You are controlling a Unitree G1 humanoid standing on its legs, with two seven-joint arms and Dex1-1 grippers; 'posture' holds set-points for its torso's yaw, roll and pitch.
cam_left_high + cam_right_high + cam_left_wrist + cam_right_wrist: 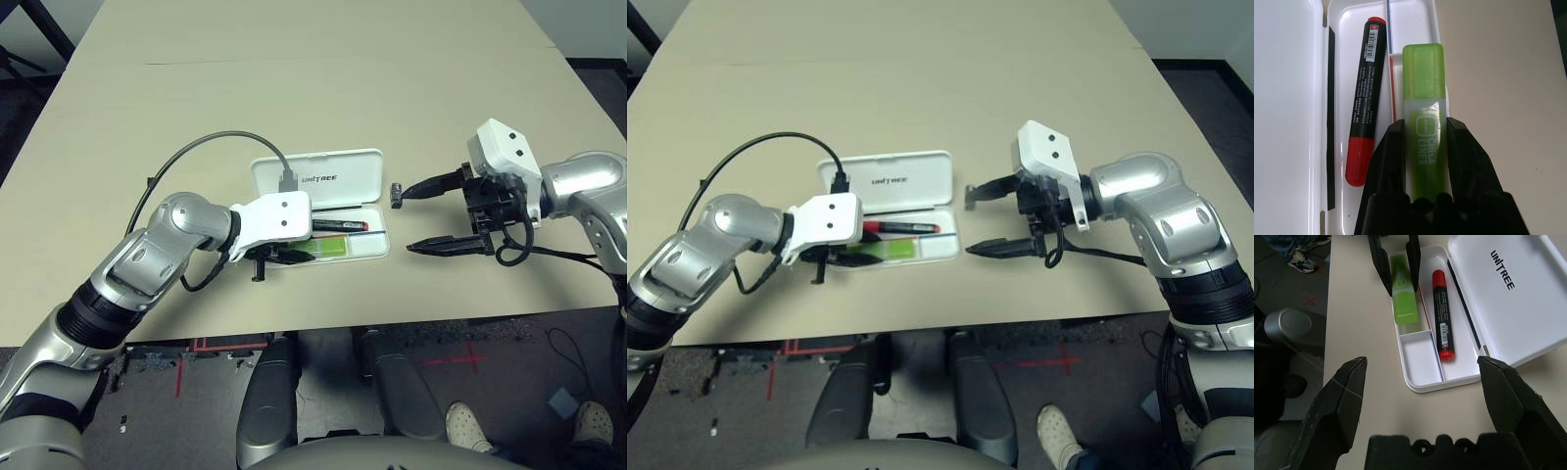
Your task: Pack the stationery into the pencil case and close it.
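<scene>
Now | lid (1518, 289): "UNITREE" | green stick (1423, 112): "CHECK LINER" | left claw (1425, 147) grips it

Pencil case (372, 245) lies open, lid (323, 176) flat toward far side; tray end nearest right gripper (433, 216) is bare; marker (340, 225) fills far lane; left gripper (1425, 147) w/ green stick (1423, 88) blocks near lane; small dark piece (397, 194) sits betw. case & right gripper; table (294, 88) beyond lid bare.
</scene>
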